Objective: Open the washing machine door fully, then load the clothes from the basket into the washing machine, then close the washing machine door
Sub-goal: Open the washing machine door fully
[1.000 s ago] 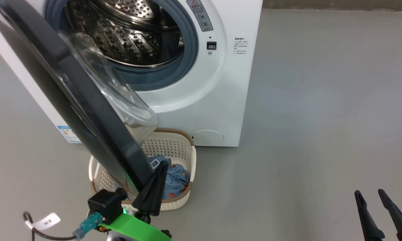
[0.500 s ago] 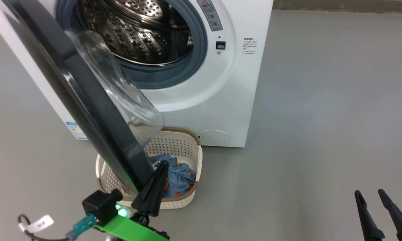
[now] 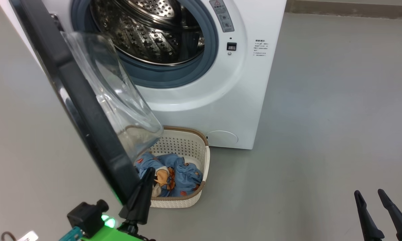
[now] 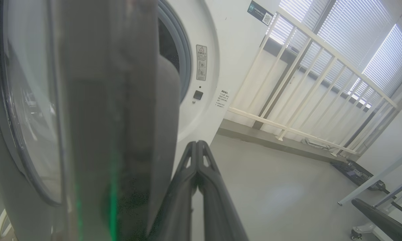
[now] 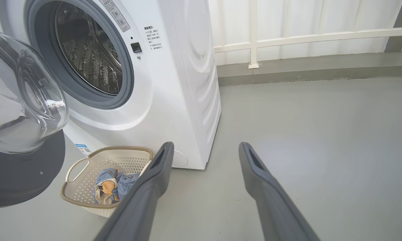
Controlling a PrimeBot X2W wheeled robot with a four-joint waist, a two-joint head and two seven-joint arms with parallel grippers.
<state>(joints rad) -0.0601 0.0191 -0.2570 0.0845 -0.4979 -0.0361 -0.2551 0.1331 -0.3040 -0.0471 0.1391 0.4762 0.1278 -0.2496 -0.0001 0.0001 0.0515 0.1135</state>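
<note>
One washer (image 3: 241,100), door (image 3: 82,113), basket (image 3: 187,144), clothes bundle (image 3: 184,175) each; left jaws clenched, right jaws released.

The washing machine (image 3: 247,93) is glossy white with a shiny perforated steel drum (image 3: 147,36). The door (image 3: 120,100) is clear glass (dark matt rim). The basket (image 3: 187,147) is perforated plastic, the clothes (image 3: 184,175) soft cloth, the floor (image 3: 321,117) smooth and matt.
</note>
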